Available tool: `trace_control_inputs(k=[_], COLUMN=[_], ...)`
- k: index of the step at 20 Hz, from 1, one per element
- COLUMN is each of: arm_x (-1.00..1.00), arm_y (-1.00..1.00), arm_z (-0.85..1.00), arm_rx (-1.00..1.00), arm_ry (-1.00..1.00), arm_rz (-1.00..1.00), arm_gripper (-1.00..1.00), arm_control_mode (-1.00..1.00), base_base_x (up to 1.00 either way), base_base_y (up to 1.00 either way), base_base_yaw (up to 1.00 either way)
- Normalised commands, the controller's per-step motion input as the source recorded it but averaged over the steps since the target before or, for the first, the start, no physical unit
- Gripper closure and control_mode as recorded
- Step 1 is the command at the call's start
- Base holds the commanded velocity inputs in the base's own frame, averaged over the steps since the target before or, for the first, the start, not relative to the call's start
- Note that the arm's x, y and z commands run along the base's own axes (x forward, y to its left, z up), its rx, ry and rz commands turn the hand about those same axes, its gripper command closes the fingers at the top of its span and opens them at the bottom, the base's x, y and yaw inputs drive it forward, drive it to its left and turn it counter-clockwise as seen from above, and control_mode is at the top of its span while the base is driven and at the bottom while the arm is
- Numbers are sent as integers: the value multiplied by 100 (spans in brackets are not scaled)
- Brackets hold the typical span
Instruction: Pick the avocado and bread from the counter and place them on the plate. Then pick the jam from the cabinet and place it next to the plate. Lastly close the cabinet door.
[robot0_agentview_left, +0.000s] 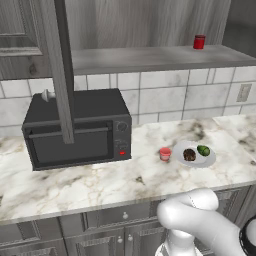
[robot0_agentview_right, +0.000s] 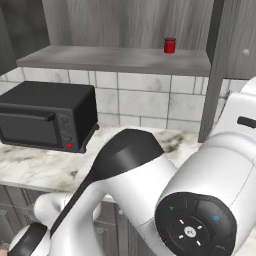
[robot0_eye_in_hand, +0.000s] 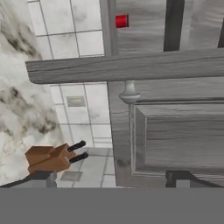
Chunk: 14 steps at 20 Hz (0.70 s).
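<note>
White marble counter (robot0_agentview_left: 90, 185) carries a small round plate (robot0_agentview_left: 210, 159) with the dark brown bread (robot0_agentview_left: 189, 154) and the green avocado (robot0_agentview_left: 203, 150) lying side by side on it. Just beside the plate, on its left, stands the pink jam (robot0_agentview_left: 165, 153) jar with its pinkish-red lid. Judging from this, both foods and the jam are placed, and only closing the cabinet door is left.

The cabinet (robot0_agentview_left: 150, 20) above is open, with a darker red jar (robot0_agentview_left: 199, 42) on its grey shelf (robot0_agentview_left: 160, 57). One cabinet door (robot0_agentview_left: 59, 70) stands swung out edge-on over the black toaster oven (robot0_agentview_left: 77, 127); another grey door edge shows at the right of the right base view.

In the hand view, the tool (robot0_eye_in_hand: 112, 181) faces a grey panelled door with a small round knob (robot0_eye_in_hand: 129, 92), and its two dark tips stand wide apart, holding nothing. A brown knife block (robot0_eye_in_hand: 49, 158) sits off to one side.

For moving, the swung-out door edge overhangs the oven, and the shelf edge and jar lie close to the door's likely path. The counter in front of the oven and plate looks free. The arm's own bulk crowds the right base view.
</note>
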Motion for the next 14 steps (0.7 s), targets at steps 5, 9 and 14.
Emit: trace_control_inputs(k=[5,9,14], arm_x=[25,21,24], arm_y=[-1,-1,0], arm_z=[0,0,0], arm_rx=[0,0,0], arm_ry=[0,0,0], arm_rz=[13,13,14], arm_gripper=[-100,-100,-100], arm_control_mode=[-100,-100,-100], base_base_x=[0,0,0], base_base_y=[0,0,0], base_base_yaw=[0,0,0])
